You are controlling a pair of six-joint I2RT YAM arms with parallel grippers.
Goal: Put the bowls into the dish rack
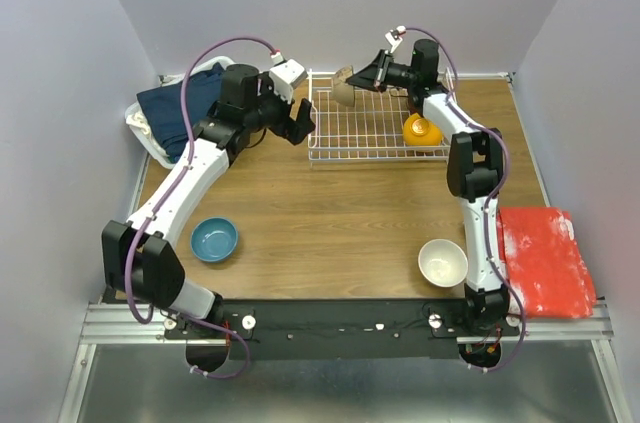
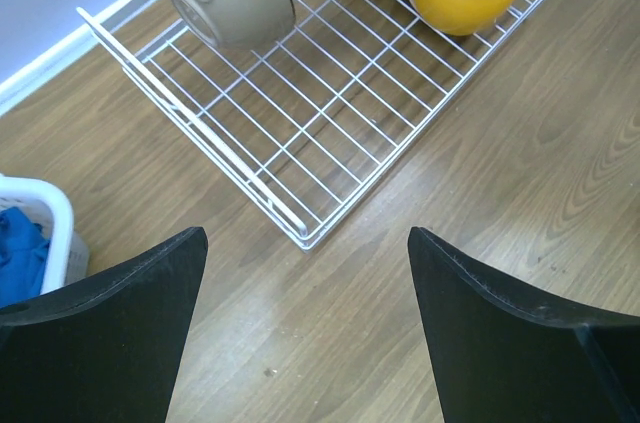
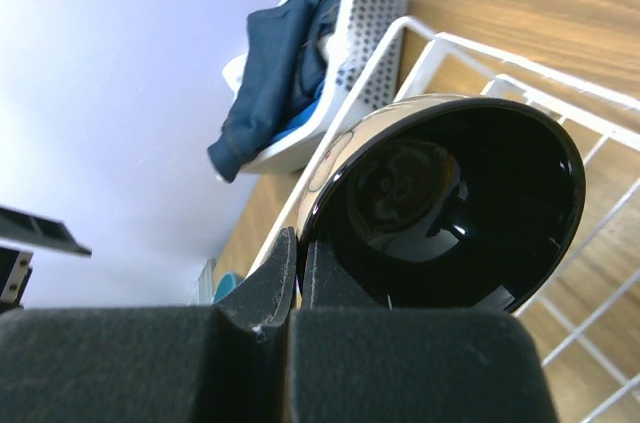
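We see the right fingers point(image 3: 255, 308) clenched on the rim of a small round bowl, beige outside and glossy black inside point(image 3: 450, 203), with one finger against the outer wall and the other inside the mouth. This bowl is tipped on its side, its mouth facing back toward the wrist. It hangs at the far left corner of the shallow white wire dish rack point(image 1: 360, 133), and we cannot tell whether it touches the wires.

Inside the rack, at its right end, an orange round bowl point(image 1: 422, 129) lies tilted so that its foot ring shows. The rack sits at the far middle of the wooden desk point(image 1: 330, 213).

The left fingers point(image 2: 110, 343) are released, spread wide with nothing between them. They hover over bare wood just beside the near left corner of the rack.

Two more bowls stand upright on the desk, well apart from the rack. A blue round bowl point(image 1: 214, 239) is near and to the left, beside the left arm. A white round bowl point(image 1: 442, 262) is near and to the right, just beside the right arm.

At the far left, a white plastic basket point(image 1: 140, 128) holds a dark blue cloth point(image 1: 185, 103). A flat red mat point(image 1: 540, 261) lies at the near right edge of the desk.
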